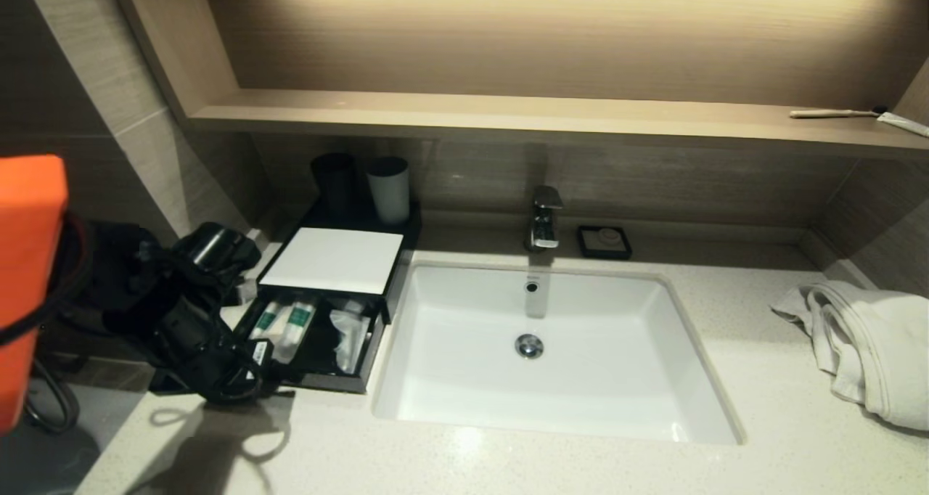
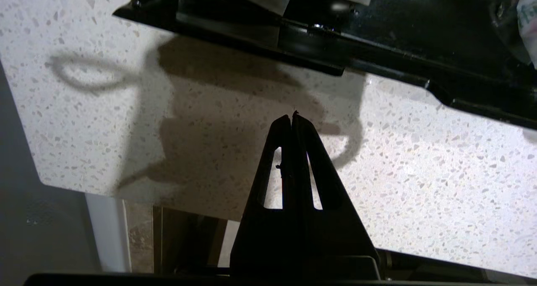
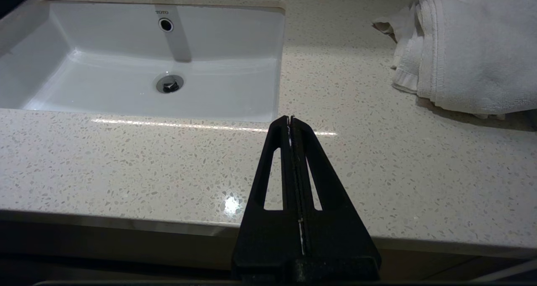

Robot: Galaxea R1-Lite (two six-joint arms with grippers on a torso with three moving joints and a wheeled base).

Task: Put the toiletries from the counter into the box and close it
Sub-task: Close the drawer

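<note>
The black box with a white flat lid (image 1: 330, 261) is seen on the speckled pale stone counter (image 1: 508, 459), just left of the white rectangular sink (image 1: 544, 350). Its lower drawer (image 1: 312, 335) is pulled out toward the counter's front edge, and small white tubes with green labels (image 1: 287, 321) and a clear-wrapped packet (image 1: 350, 333) are seen lying inside it. A dark cup (image 1: 334, 181) and a pale grey cup (image 1: 388, 189) are stood behind the box, against the wall.

The left gripper (image 2: 292, 117) is held low at the front left corner of the box's drawer, just above the counter; its two black fingers are pressed together with nothing between them, and the black drawer edge is seen just beyond the tips. The right gripper (image 3: 290, 119) is held near the counter's front edge, to the right of the sink, its fingers likewise pressed together and holding nothing.

A crumpled white towel (image 1: 864, 342) is laid on the counter well right of the sink. A chrome tap (image 1: 544, 219) and a small black soap dish (image 1: 604, 241) are set behind the sink. On the wooden shelf (image 1: 508, 114) above, a toothbrush (image 1: 835, 113) is laid at the far right.
</note>
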